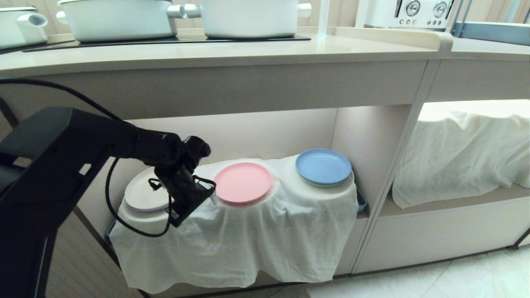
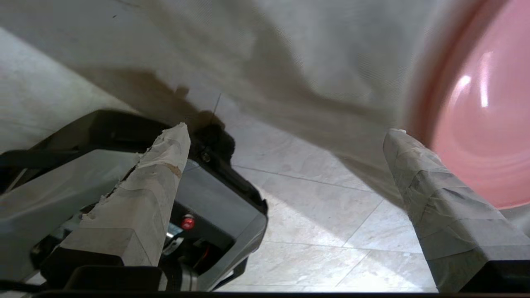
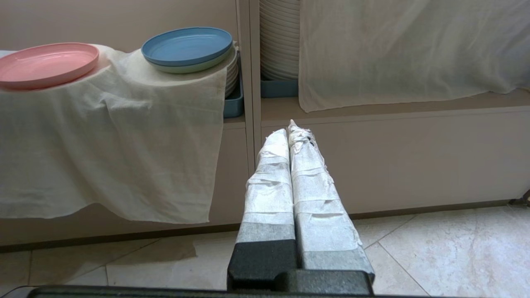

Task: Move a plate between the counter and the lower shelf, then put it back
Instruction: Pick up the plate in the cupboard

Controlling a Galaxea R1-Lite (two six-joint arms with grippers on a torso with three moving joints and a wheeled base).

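The pink plate (image 1: 243,182) lies flat on the middle mound of the white cloth (image 1: 248,240) in the lower shelf (image 1: 256,132), under the counter (image 1: 248,51). My left gripper (image 1: 207,193) hangs just left of the plate, at the mound's front edge, pointing downward. In the left wrist view the left gripper (image 2: 288,131) is open with nothing between its taped fingers (image 2: 165,165), and the plate (image 2: 488,124) lies just outside one fingertip. The right gripper (image 3: 292,129) is shut and empty, low in front of the cabinet; from there the plate (image 3: 45,64) shows too.
A blue plate (image 1: 323,166) sits on the right mound and a cream plate (image 1: 143,194) on the left one. Two white pots (image 1: 120,18) stand on the black hob. A second alcove (image 1: 459,153) with white cloth lies right. My own base (image 2: 215,207) is below the left gripper.
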